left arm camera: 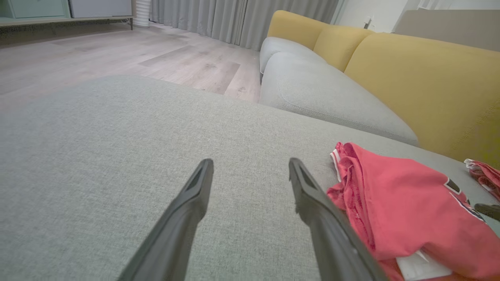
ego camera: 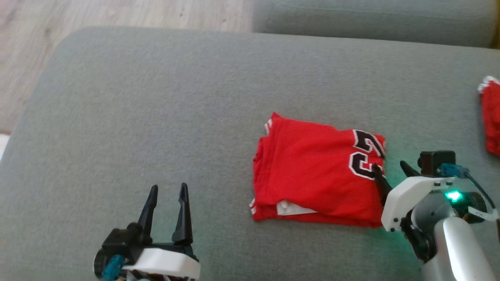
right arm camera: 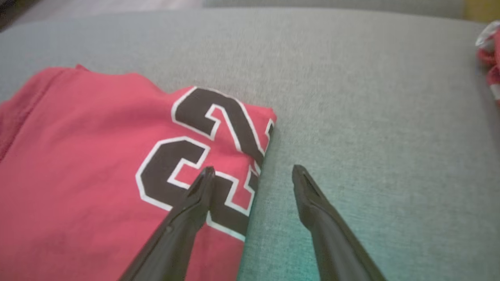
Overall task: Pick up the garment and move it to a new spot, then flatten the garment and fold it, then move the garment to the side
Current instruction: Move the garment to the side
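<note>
Garment [ego camera: 316, 175], red, folded into a rough rectangle, lying flat on the grey seat cushion [ego camera: 156, 97], right of centre in the head view. A black-and-white number [ego camera: 365, 156] shows at its right end and a white label [ego camera: 293, 208] peeps from the lower edge. Right tool [ego camera: 390, 167] sits at the lower right of the frame, just at the garment's right edge. In the right wrist view [right arm camera: 253, 169] its jaws are spread and straddle that edge. One finger [right arm camera: 187, 210] lies over the printed number on the garment [right arm camera: 78, 156] and the other [right arm camera: 312, 203] over bare cushion. Nothing is pinched between them, and contact with the cloth cannot be made out. Left tool [ego camera: 168, 189] is at the lower left of the frame, well apart from the garment, with jaws spread and nothing between them. In its own wrist view [left arm camera: 250, 164] it is low above bare cushion, with the garment [left arm camera: 398, 203] at the lower right. Second red item [ego camera: 491, 117] lies on the same cushion at the right edge of the head view, apart from the folded piece.
</note>
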Controlling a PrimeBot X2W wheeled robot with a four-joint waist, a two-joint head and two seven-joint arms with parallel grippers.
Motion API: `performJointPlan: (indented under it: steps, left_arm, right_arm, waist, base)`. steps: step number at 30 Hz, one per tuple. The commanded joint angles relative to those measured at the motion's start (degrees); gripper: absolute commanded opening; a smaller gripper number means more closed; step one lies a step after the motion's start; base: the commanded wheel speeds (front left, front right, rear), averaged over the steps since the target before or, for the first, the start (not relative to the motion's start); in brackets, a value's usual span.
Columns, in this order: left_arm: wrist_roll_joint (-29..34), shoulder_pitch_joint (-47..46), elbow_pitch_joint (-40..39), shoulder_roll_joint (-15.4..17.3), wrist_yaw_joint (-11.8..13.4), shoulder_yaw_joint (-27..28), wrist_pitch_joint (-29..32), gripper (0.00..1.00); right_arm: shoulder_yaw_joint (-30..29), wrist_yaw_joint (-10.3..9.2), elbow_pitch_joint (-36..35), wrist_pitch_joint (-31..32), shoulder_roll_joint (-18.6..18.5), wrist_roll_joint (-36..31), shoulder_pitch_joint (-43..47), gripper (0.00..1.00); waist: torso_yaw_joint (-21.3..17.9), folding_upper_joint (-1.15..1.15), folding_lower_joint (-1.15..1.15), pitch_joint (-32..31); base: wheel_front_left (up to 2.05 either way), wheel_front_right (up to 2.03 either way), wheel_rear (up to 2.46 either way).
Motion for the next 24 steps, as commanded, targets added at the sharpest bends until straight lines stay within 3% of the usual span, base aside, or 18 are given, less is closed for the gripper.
performJointPlan:
  steps: [1, 8, 9, 10, 12, 18, 24]
  left_arm:
    - [0.65, -2.61, -1.42, -0.01, -0.34, 2.36, -0.63, 1.0]
    - [2.0, -3.28, -2.42, -0.74, -0.88, 3.37, -0.7, 1.0]
    - [2.19, -3.33, -2.63, -0.83, -0.94, 3.49, -0.71, 1.0]
    - [2.38, -3.37, -2.82, -0.92, -1.0, 3.64, -0.71, 1.0]
    - [2.84, -3.41, -3.26, -1.09, -1.14, 3.88, -0.72, 1.0]
    - [4.12, -3.85, -4.35, -1.49, -1.73, 3.64, -0.72, 1.0]
    - [4.89, -5.34, -4.97, -1.16, -2.05, 3.92, -0.69, 1.0]
  right_arm:
    - [1.06, -0.04, -1.36, 1.2, -0.48, 0.43, -2.8, 1.0]
    - [0.58, -0.04, 1.04, 5.58, -1.19, 2.65, -3.4, 1.0]
    - [0.47, -0.04, 1.2, 5.7, -1.16, 3.15, -3.48, 0.82]
    - [0.45, -0.04, 1.38, 5.82, -1.12, 3.56, -3.55, 0.42]
    - [0.64, -0.04, 1.42, 5.72, -1.07, 4.04, -3.89, 0.0]
    - [0.49, -0.04, 0.18, 1.54, -1.33, 3.42, -6.73, 0.0]
    - [-0.18, -0.04, -1.66, -1.48, -2.62, 2.1, -10.13, 0.0]
  waist:
    - [1.55, 0.0, -0.01, 1.35]
    - [3.41, 0.0, -0.01, 3.04]
    - [3.5, 0.0, -0.01, 3.23]
    - [3.53, 0.0, -0.01, 3.36]
    - [3.34, 0.0, -0.01, 3.73]
    - [0.1, 0.0, -0.01, 5.09]
    - [-8.14, 0.0, -0.01, 7.04]
  base:
    - [0.0, 0.0, 0.0]
    - [0.0, 0.0, 0.0]
    - [0.0, 0.0, 0.0]
    - [0.0, 0.0, 0.0]
    - [0.0, 0.0, 0.0]
    - [0.0, 0.0, 0.0]
    - [0.0, 0.0, 0.0]
